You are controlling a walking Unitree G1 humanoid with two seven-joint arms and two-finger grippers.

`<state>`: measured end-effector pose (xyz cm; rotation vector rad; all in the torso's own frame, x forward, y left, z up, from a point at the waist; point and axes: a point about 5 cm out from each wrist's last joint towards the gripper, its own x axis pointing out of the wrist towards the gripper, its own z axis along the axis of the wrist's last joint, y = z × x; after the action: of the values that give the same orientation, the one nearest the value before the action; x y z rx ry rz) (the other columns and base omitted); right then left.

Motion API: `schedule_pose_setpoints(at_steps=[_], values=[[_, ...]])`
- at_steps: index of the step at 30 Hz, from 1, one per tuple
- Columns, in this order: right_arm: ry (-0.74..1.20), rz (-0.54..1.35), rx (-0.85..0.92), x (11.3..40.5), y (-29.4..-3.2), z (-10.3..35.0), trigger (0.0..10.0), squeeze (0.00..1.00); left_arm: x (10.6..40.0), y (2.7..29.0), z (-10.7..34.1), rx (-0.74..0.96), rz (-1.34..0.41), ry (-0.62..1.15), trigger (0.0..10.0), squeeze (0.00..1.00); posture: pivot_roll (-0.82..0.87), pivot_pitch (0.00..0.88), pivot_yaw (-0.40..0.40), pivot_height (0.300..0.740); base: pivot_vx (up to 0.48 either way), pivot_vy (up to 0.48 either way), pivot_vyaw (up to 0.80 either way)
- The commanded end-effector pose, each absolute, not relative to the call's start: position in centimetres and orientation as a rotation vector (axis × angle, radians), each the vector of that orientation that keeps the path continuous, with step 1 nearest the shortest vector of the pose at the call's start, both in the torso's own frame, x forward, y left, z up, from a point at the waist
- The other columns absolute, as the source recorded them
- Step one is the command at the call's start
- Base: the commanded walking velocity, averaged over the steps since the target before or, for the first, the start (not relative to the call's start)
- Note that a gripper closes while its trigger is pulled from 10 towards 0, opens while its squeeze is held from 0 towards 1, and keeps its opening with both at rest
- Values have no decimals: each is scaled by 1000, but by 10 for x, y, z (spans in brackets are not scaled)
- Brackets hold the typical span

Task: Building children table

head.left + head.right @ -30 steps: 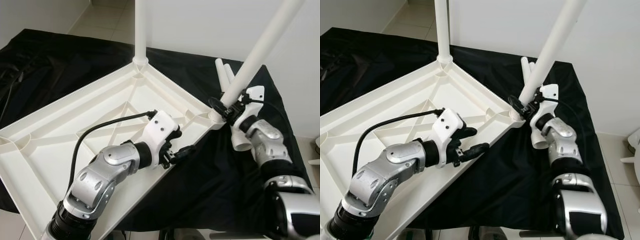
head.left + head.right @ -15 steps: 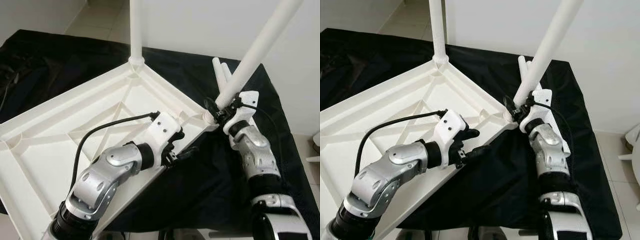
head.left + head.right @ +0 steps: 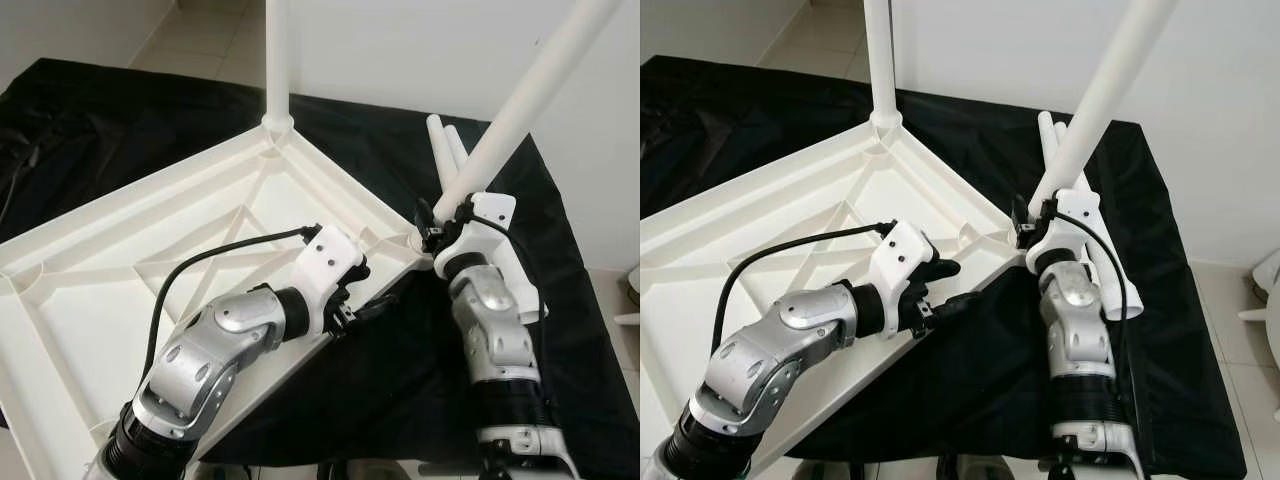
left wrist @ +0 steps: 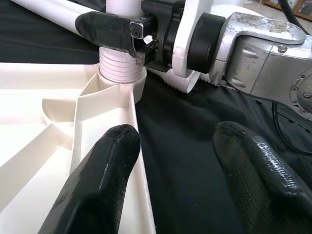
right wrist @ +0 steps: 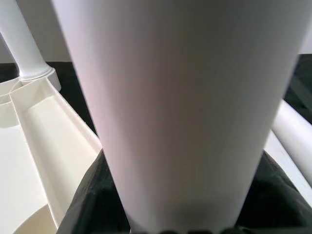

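Upturned tabletop (image 3: 120, 270) lies on the cloth (image 3: 400, 360), spare legs (image 3: 440, 140) behind its right corner.

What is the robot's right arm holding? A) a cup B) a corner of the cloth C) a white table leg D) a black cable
C: the right gripper is closed around the slanted white table leg just above the corner socket of the upside-down table top, while the left gripper sits open at the table top's edge.

both table legs (image 3: 530, 95) cut off above
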<state>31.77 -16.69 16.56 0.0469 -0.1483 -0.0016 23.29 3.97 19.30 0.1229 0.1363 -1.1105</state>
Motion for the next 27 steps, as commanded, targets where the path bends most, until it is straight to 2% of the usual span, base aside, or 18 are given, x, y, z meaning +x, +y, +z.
schedule_pose_setpoints(at_steps=[1,5,16,17,19,20,21,22,27], values=[[-151,-89,33,312,-168,166,0,0,234,40,191,127,-1091,145,10000,0,53,87,-68,740,0,0,0],[-135,-153,33,308,-169,164,0,0,234,40,191,128,-1090,144,10000,0,54,88,-68,740,0,0,0],[-103,-168,48,304,-163,164,0,0,234,41,191,134,-1090,145,10000,0,55,92,-62,740,0,0,0],[-96,-169,45,303,-163,164,5961,0,234,41,191,135,-1091,145,10000,0,55,93,-63,740,0,0,0],[-96,-169,45,303,-163,164,5961,0,234,41,191,135,-1091,145,10000,0,55,93,-63,740,0,0,0],[-95,-161,45,303,-163,164,10000,35,234,40,192,135,-1091,145,10000,0,52,97,-63,740,0,0,0],[-95,-161,45,303,-163,164,10000,35,234,40,192,135,-1091,145,10000,0,52,97,-63,740,0,0,0],[-99,-132,49,304,-162,165,10000,1000,235,40,192,136,-1091,145,10000,0,51,100,-63,740,0,0,0],[-109,-90,46,305,-163,166,10000,1000,235,40,192,135,-1090,145,10000,0,49,105,-63,740,0,0,0]])
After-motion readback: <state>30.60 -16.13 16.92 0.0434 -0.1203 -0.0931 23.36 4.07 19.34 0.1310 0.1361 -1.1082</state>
